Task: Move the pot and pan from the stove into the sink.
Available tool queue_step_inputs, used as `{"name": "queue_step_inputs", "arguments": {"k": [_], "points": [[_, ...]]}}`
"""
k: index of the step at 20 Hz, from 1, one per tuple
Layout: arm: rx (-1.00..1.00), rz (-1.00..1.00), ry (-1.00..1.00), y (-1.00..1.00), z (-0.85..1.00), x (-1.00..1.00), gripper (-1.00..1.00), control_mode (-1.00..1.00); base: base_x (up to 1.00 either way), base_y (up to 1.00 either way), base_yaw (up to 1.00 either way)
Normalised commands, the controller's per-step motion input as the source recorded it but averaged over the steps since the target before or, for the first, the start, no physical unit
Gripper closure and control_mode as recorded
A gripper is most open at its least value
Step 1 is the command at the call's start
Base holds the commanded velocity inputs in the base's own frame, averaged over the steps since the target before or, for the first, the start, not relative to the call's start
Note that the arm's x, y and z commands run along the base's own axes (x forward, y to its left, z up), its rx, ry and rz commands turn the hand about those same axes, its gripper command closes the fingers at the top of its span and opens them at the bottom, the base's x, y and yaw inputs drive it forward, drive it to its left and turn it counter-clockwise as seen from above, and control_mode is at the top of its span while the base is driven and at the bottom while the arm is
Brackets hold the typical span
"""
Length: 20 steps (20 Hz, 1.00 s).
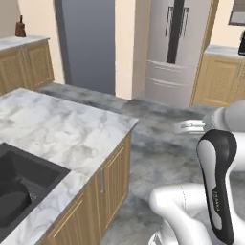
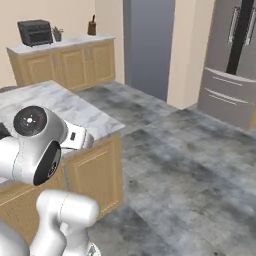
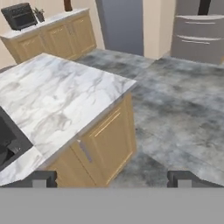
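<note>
Off to the spread-open, empty gripper (image 3: 111,178)'s left, the sink (image 3: 11,139) lies set into the marble counter (image 3: 61,100).

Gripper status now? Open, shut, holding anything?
Gripper: open, jaws spread wide, nothing between them. It hangs over the floor beside the island cabinet, clear of the sink.

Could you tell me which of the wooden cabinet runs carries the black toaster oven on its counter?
It is the run against the far beige wall, where the black toaster oven stands beside a small plant; the nearer island cabinets carry a marble top with the sink.
</note>
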Motion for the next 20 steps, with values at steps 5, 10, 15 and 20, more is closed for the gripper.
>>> {"name": "queue_step_inputs", "arguments": {"k": [5, 10, 15, 20], "points": [[0.00, 0.00, 0.00, 0.00, 0.00, 0.00, -1.00, 1.00, 0.07, -0.29, -0.45], [0.00, 0.00, 0.00, 0.00, 0.00, 0.00, -1.00, 1.00, 0.07, -0.31, -0.44], [0.00, 0.00, 0.00, 0.00, 0.00, 0.00, -1.00, 1.00, 0.02, -0.34, -0.33], [0.00, 0.00, 0.00, 0.00, 0.00, 0.00, -1.00, 1.00, 0.00, -0.01, -0.01]]}}
